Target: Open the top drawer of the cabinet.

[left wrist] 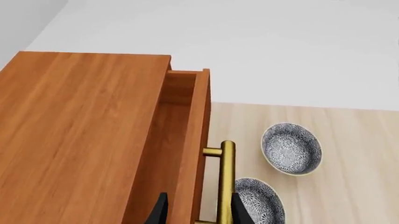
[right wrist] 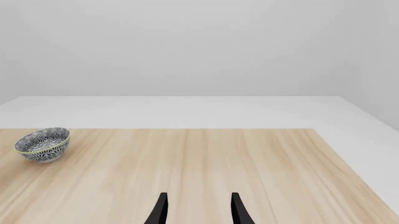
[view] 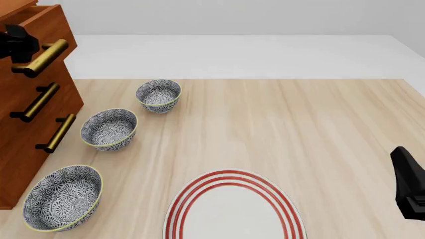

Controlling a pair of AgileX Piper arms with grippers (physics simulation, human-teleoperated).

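Observation:
The reddish-brown cabinet stands at the table's left edge. Its top drawer is slid out a little, showing plain wood inside. The brass bar handle on its front also shows in the front view. My left gripper is open and straddles the drawer front: one finger is on the inner side and the other is outside the handle. From the front it is a dark shape at the handle's near end. My right gripper is open and empty, low at the right edge.
Three patterned bowls sit in a row just in front of the cabinet. A red-ringed white plate lies at the near edge. The two lower drawers' handles stick out towards the bowls.

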